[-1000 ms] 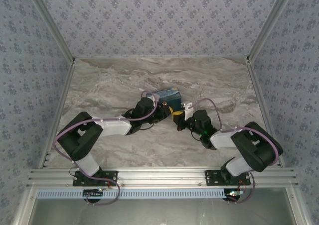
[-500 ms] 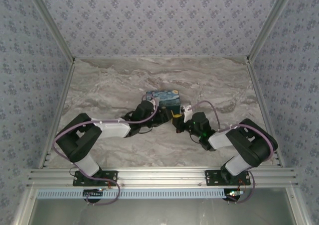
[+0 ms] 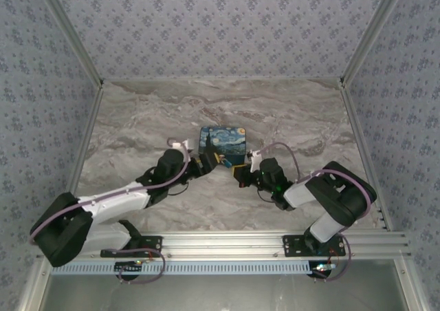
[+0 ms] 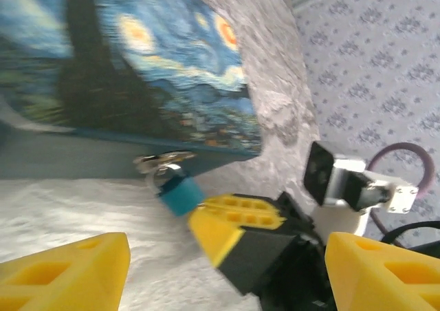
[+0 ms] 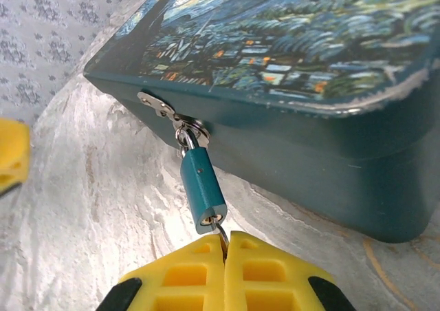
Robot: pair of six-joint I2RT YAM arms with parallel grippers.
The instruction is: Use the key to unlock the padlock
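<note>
Teal padlock (image 5: 201,190) is seen hanging from the hasp (image 5: 159,106) on the front of the painted box (image 5: 330,84), near the middle of the marble table (image 3: 137,125). From the right wrist, the key (image 5: 218,232) is found entering its underside, pinched in the clenched right gripper (image 5: 225,250). From the left wrist, the left gripper (image 3: 206,162) is shown with yellow fingers (image 4: 65,270) spread wide (released), near the lock.

The table (image 3: 137,111) is a grey-white marbled slab, pretty much bare all over. The one thing sitting flat on it is a box (image 3: 221,137) with dark teal sides and a Starry Night print on the lid, roughly mid-table and well clear of every edge.
</note>
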